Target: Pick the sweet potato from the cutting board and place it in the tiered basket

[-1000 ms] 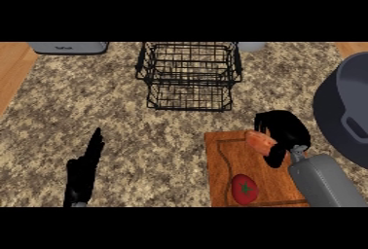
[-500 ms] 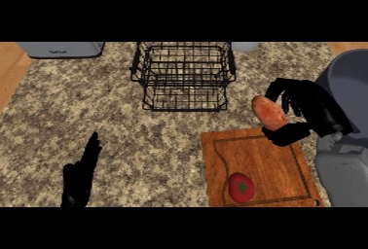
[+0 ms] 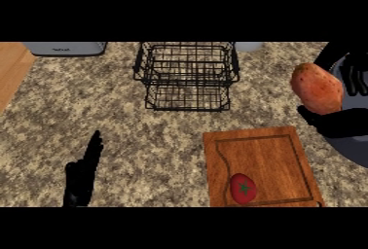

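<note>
1. The right hand [image 3: 343, 121] has its fingers [image 3: 354, 80] and thumb curled round the sweet potato [image 3: 317, 88], holding it upright in the air at the view's right edge.
2. The sweet potato is off the cutting board [image 3: 260, 160], above and to the right of the board's far corner, in front of a dark round pot [image 3: 359, 151].
3. The tiered basket [image 3: 187, 75] stands well to the left of the potato, at the far side of the counter [image 3: 108, 112].
4. A red tomato [image 3: 244, 188] lies on the board's near part.
5. The left hand [image 3: 82, 172] rests at the lower left, fingers straight and pointing up, holding nothing.
6. A grey appliance [image 3: 63, 47] sits at the far left edge.
</note>
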Robot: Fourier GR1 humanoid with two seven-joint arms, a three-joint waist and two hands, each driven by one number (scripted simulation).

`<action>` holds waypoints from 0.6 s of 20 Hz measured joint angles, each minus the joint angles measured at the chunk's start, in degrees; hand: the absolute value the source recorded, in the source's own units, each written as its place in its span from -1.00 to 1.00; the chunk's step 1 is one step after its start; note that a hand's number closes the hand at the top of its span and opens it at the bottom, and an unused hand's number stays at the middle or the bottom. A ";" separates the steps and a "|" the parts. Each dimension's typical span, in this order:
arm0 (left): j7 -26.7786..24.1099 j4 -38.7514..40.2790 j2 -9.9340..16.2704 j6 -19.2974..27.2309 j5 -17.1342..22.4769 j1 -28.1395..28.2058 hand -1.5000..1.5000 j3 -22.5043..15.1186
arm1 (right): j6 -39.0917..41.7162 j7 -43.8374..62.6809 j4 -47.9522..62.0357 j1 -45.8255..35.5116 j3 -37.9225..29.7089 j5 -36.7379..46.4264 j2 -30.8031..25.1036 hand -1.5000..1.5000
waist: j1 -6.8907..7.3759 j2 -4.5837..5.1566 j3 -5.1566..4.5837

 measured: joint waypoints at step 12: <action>0.52 0.11 -0.32 -0.97 -0.60 -1.32 0.00 0.47 | -4.08 7.96 15.86 -19.64 2.75 4.07 3.22 1.00 | 0.90 0.28 -0.01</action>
